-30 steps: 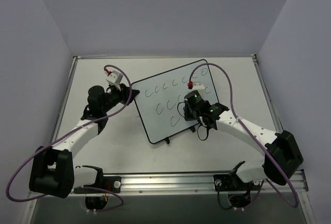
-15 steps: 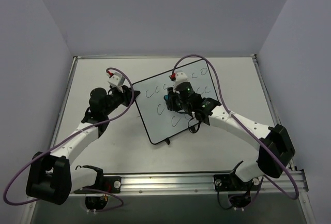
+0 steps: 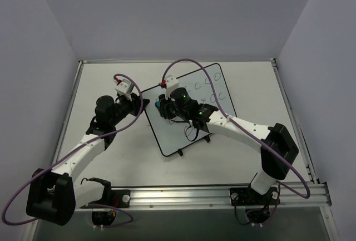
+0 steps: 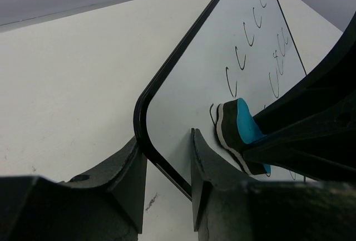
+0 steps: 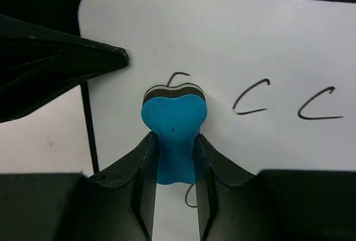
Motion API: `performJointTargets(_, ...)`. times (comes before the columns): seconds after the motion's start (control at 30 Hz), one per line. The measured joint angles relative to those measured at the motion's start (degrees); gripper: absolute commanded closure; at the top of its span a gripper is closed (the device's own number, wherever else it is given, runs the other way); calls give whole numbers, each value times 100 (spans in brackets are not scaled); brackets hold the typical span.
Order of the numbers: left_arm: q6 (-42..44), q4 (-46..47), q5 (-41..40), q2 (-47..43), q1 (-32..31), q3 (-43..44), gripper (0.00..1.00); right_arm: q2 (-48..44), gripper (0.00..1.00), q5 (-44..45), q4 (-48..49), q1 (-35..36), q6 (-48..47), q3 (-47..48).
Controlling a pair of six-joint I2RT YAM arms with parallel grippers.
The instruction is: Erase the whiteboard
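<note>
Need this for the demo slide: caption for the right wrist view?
Right tool holds a blue eraser against the whiteboard, over a handwritten mark near its corner.

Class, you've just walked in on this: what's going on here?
Two robot arms are erasing a whiteboard. The left hand clamps the board's corner edge, holding it in place. The right hand grips a blue eraser and presses it on the board near that corner, over a handwritten mark. Several "c" marks are not yet wiped.
</note>
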Motion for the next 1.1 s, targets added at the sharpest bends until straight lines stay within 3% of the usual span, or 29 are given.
performJointTargets(0.37, 48, -28, -28, -22, -4, -13, 98, 291, 100, 227, -50, 245, -142, 422)
performJointTargets(0.87, 177, -57, -120, -22, -11, -28, 98, 286, 100, 173, -13, -767, -201, 505)
performJointTargets(1.1, 245, -55, -111, -22, -15, -28, 98, 306, 100, 302, -195, -468, -74, 623)
